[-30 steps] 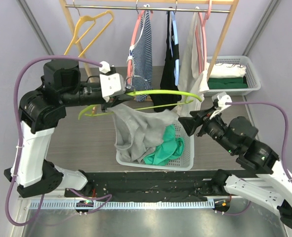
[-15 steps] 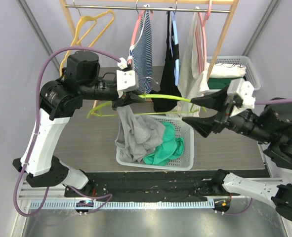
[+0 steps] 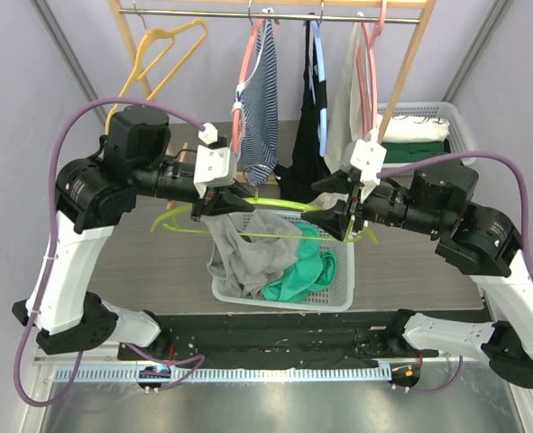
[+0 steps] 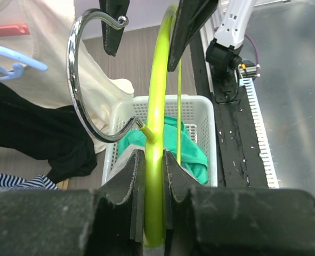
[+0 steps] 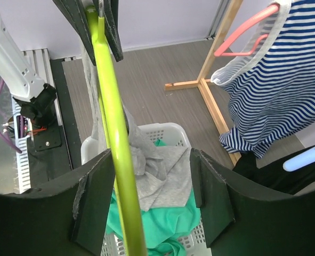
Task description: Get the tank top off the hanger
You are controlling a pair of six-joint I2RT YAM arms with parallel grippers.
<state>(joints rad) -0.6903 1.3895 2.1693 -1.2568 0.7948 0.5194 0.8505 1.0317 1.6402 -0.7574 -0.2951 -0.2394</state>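
Note:
My left gripper (image 3: 214, 200) is shut on the lime-green hanger (image 3: 280, 206) just below its metal hook (image 4: 74, 90); in the left wrist view the jaws (image 4: 153, 160) pinch the green bar. The grey tank top (image 3: 248, 253) hangs from the hanger's left part and droops into the white basket (image 3: 284, 302). At the hanger's right end my right gripper (image 3: 338, 209) stands open. In the right wrist view the hanger (image 5: 117, 149) passes between the fingers (image 5: 93, 208), close to the left one, with the tank top (image 5: 162, 170) below.
A green garment (image 3: 307, 266) lies in the basket. Behind, a wooden rack (image 3: 401, 90) holds a bare yellow hanger (image 3: 162, 50), a striped top (image 3: 259, 99), a black top (image 3: 307, 135) and a cream top (image 3: 349, 117). A second basket (image 3: 428, 135) of folded clothes sits back right.
The right gripper swung in from the right to straddle the hanger's right end. The tank top slid off the hanger's right side and now hangs only from its left part.

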